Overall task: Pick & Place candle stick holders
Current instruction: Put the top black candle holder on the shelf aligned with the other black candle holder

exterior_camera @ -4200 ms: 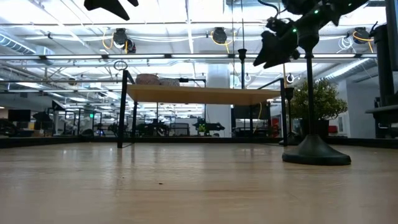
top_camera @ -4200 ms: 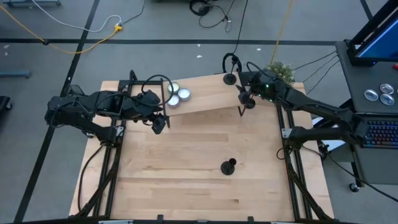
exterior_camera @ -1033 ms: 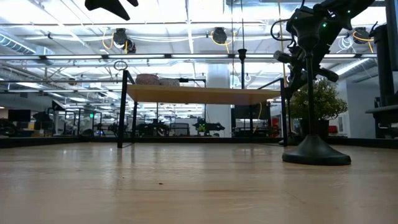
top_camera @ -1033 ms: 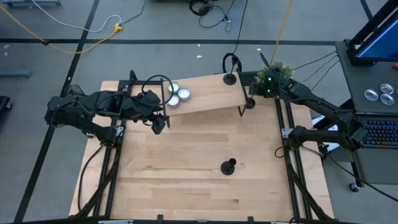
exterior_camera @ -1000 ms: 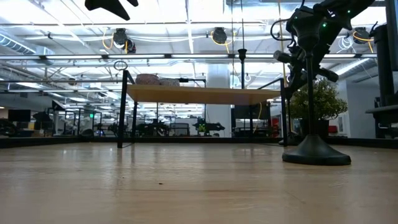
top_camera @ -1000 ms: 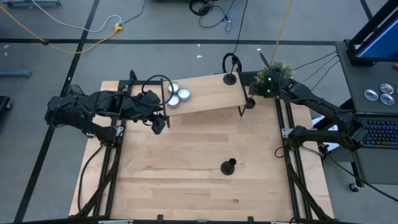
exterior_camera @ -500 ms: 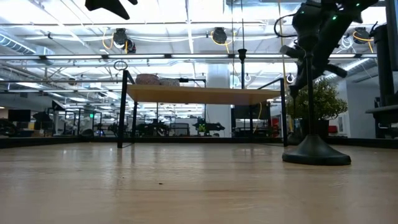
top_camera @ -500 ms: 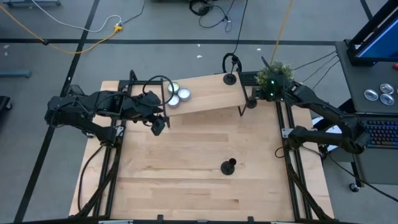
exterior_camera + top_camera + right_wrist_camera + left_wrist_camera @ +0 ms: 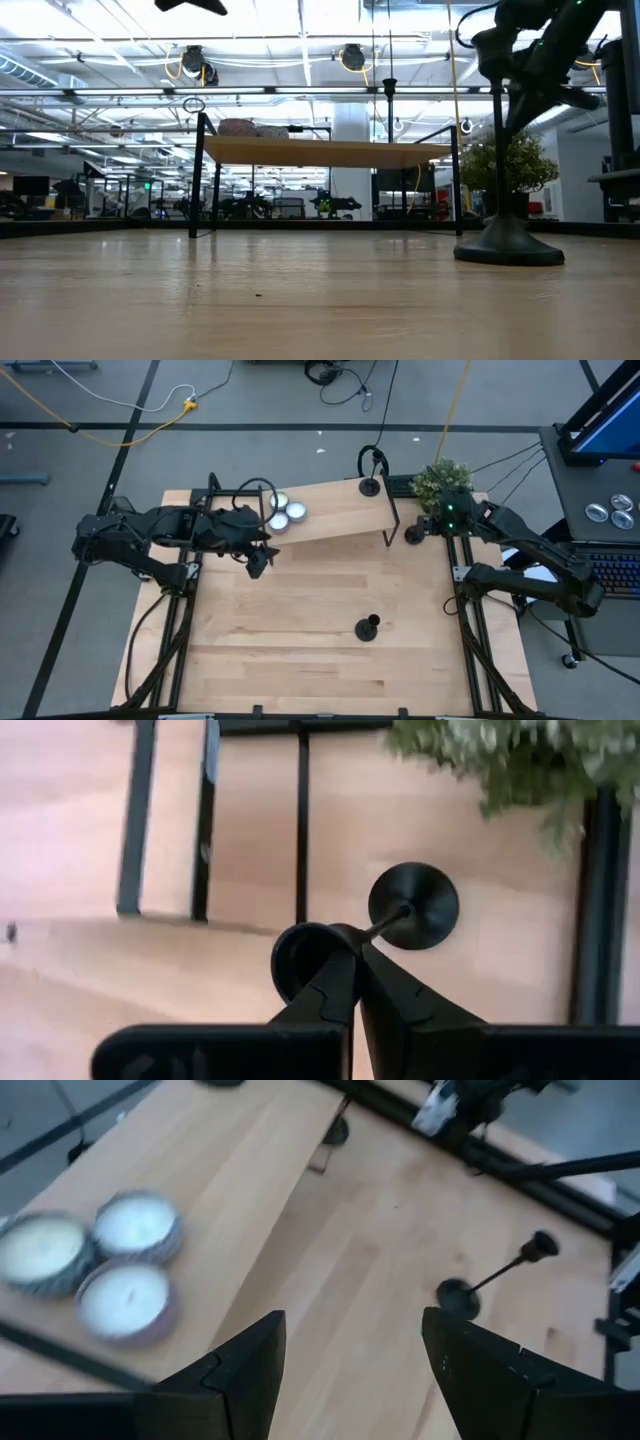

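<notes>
The wooden table (image 9: 300,660) carries a raised wooden shelf (image 9: 330,515) along its far side. On the shelf's left end sit three round tins (image 9: 283,512), each filled with pale wax, touching one another in a cluster. The left hand (image 9: 256,559) hangs over the table just in front of the shelf's left end, fingers spread and holding nothing. The right hand (image 9: 352,982) is beside the shelf's right end near a small plant (image 9: 440,477), fingers clenched on the stem of a candle stick holder (image 9: 412,906). A second holder (image 9: 369,487) stands on the shelf's right end, and a third (image 9: 368,628) stands alone on the table nearer the front.
</notes>
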### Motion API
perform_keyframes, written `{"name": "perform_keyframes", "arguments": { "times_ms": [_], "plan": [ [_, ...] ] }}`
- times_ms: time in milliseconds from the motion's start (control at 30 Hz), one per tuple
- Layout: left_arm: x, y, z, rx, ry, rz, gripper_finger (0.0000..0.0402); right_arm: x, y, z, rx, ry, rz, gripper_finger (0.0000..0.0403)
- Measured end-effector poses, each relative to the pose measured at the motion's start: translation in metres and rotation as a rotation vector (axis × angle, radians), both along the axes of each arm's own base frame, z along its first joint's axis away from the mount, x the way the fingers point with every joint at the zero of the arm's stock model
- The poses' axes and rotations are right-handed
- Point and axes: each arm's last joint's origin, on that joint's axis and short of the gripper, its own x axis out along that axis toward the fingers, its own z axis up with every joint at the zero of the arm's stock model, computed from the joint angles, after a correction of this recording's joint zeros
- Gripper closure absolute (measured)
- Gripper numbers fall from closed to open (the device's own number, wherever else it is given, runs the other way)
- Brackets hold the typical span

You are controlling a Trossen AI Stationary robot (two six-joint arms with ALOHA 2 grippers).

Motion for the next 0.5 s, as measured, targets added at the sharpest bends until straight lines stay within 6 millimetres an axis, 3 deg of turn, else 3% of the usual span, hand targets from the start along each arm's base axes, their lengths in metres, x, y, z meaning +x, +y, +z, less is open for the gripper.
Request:
{"name": "perform_keyframes", "arguments": {
  "times_ms": [233, 500],
  "plan": [
    [0.007, -0.003, 0.008, 0.072, -0.082, -0.077, 0.016, -0.004, 0.017, 0.001, 0.096, -0.038, 0.087, 0.0402],
    [0.027, -0.013, 0.003, 0.174, -0.088, -0.189, 0.016, -0.002, 0.033, 0.0, 0.259, -0.092, 0.216, 0.0402]
  ]
}}
